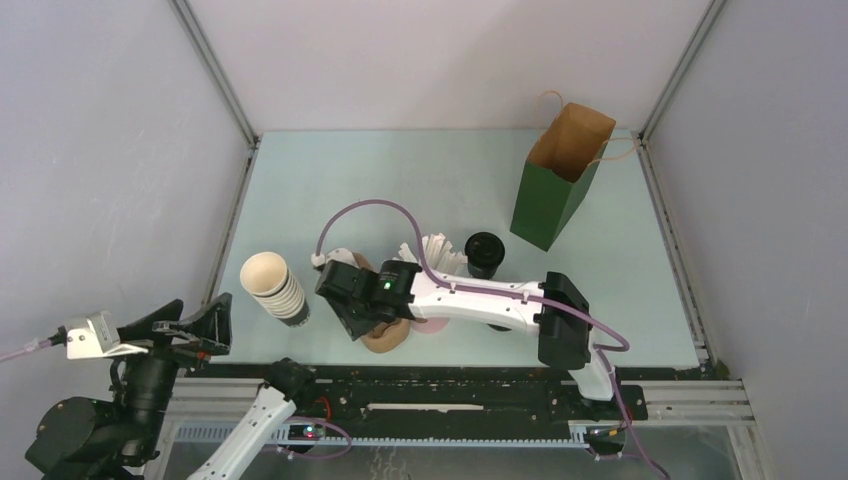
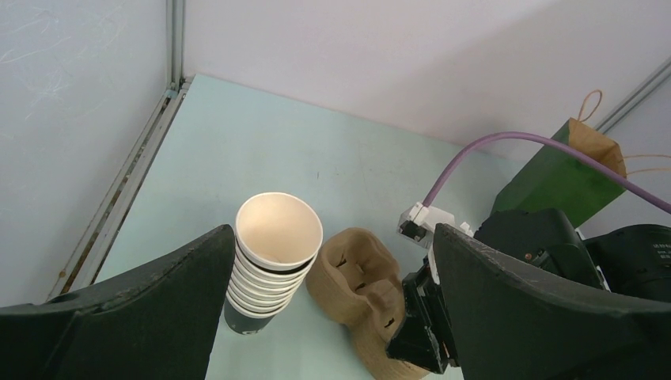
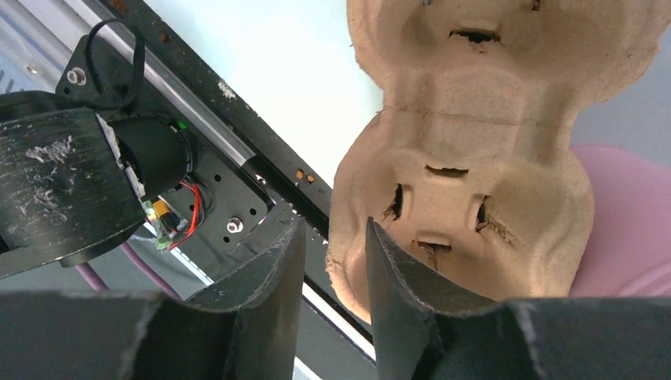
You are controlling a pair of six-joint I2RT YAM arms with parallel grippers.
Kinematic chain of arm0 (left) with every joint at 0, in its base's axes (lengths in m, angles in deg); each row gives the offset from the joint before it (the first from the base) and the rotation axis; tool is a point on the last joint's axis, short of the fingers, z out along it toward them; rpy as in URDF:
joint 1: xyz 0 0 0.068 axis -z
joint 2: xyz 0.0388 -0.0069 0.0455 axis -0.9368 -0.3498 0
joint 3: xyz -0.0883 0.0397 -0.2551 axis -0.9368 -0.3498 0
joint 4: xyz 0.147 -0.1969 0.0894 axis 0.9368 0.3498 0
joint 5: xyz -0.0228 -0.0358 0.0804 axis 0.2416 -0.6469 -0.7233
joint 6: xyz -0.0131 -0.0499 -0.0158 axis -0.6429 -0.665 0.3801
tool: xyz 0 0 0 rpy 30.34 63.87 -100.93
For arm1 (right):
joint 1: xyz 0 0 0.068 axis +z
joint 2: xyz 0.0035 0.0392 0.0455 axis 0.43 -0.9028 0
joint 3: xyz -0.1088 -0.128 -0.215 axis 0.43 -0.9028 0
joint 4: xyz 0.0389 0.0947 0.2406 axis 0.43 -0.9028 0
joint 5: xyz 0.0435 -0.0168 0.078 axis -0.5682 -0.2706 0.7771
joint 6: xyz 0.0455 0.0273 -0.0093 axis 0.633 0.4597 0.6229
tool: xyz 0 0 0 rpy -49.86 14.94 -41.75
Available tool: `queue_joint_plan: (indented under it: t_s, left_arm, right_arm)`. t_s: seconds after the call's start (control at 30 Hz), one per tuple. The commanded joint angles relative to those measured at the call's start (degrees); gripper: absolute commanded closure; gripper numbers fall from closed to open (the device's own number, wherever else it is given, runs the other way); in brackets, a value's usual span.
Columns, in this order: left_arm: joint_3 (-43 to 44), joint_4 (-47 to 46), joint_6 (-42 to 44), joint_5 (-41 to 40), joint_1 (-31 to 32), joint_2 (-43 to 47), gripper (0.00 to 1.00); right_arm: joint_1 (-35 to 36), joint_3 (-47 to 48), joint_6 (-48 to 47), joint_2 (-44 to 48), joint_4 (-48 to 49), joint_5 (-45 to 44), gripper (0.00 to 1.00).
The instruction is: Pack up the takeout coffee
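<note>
Right hand half-closed, straddling cup carrier rim at near edge of bench, gap left, holds nothing; seat rim deep before pinching. Left hand wide open, empty. Takeout coffee stands to the right of carrier, toward bench middle.

Your top camera sits above and behind the arm bases. It looks steeply down toward the back wall and takes in the whole table.

Your left wrist camera sits high at the near left corner. It faces forward and right across the table at middle range.

Your right wrist camera points back toward the near rail, very close to the cup carrier.

All three views share the cup carrier. Top and left wrist also share the cup stack and the green bag.
</note>
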Motion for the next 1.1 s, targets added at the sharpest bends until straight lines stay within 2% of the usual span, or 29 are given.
queue_joint_plan:
  t_s: [0.0, 0.1, 0.2, 0.4, 0.67, 0.93, 1.07]
  left_arm:
    - [-0.57, -1.32, 0.45, 0.86, 0.23, -2.36, 0.0]
    - [-0.6, -1.49, 0.45, 1.11, 0.22, -2.55, 0.0]
    - [-0.79, -1.7, 0.45, 1.29, 0.23, -2.73, 0.0]
    - [-0.84, -1.85, 0.45, 1.49, 0.22, -2.73, 0.0]
    - [-0.8, -1.71, 0.47, 1.58, 0.23, -2.79, 0.0]
    - [-0.73, -1.83, 0.49, 1.88, 0.22, -2.85, 0.0]
    - [-0.93, -1.83, 0.23, 1.93, 0.16, -2.73, 0.0]
  right_arm:
    - [-1.42, -1.22, 2.15, 1.62, 2.21, 1.87, 0.6]
    - [-1.8, -2.68, 2.53, 2.11, 3.49, 3.5, 0.63]
    - [-1.7, -2.86, 2.62, 1.77, 3.33, 3.42, 0.58]
    - [-1.69, -2.91, 2.55, 2.05, 3.42, 3.03, 0.6]
    - [-2.35, -4.91, 3.57, 3.83, 5.41, 5.5, 0.57]
    - [-3.39, -7.33, 4.96, 5.79, 6.99, 6.8, 0.6]
    - [-4.22, -8.27, 5.64, 6.39, 8.09, 9.34, 0.65]
